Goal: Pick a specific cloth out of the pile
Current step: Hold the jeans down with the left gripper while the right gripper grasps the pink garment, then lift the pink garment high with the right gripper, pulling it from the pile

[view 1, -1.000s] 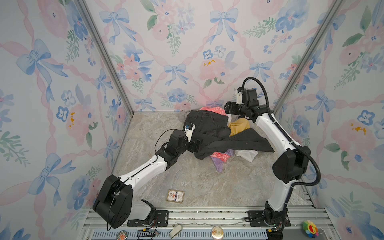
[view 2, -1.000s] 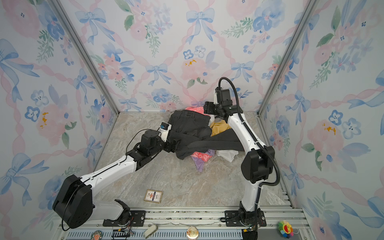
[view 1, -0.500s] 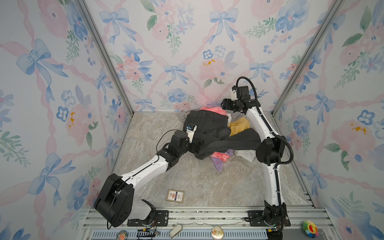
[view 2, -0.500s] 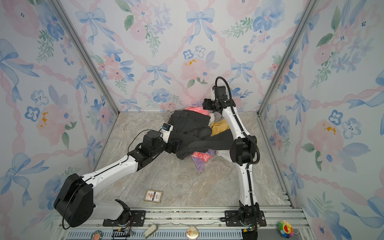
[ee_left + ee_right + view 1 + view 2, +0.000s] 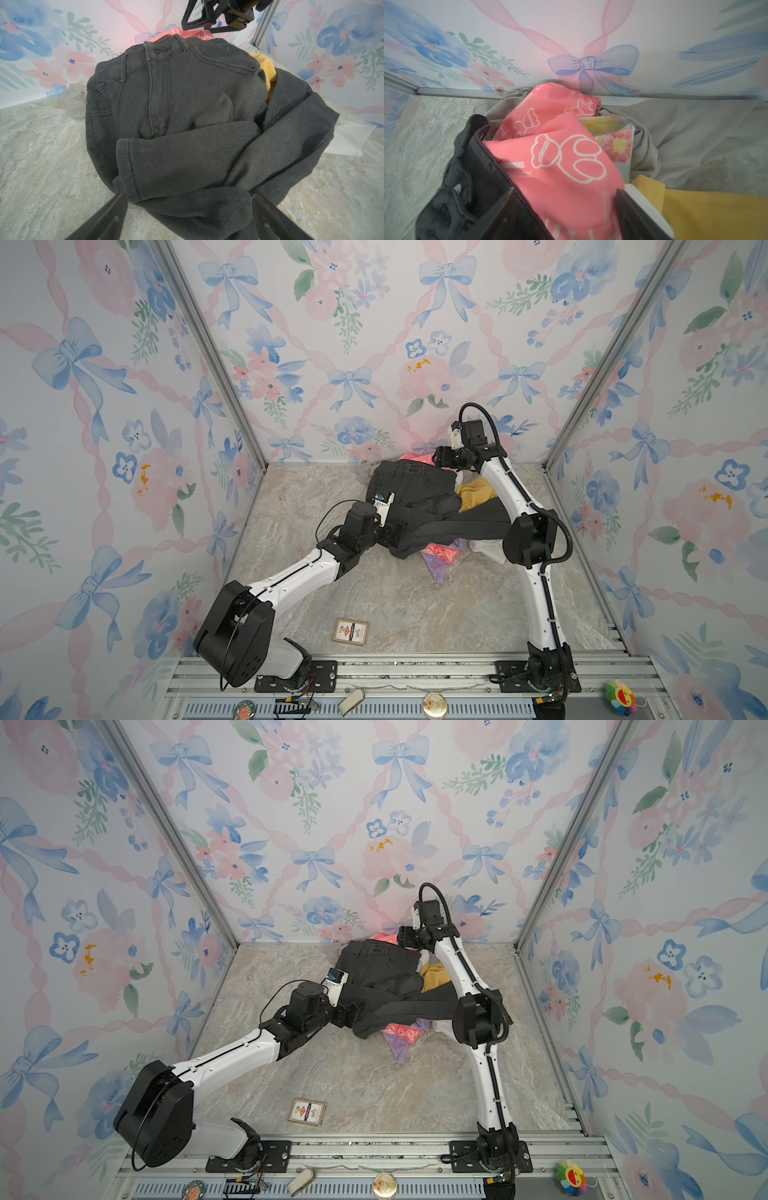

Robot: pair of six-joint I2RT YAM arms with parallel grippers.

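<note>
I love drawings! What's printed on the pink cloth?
White outline teddy-bear shapes on the cloth; clearest in the right wrist view.

White arms [image 5: 291, 580], black joints [image 5: 528, 537] (looping black cable [image 5: 473, 404])

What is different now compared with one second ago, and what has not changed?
The right arm's elbow swung in toward the pile, and the right pincer moved slightly left in both top views. Its open jaws straddle the coral-pink cloth, not yet gripping it. The left pincer, open at the black jeans, and the pile itself stayed put.
</note>
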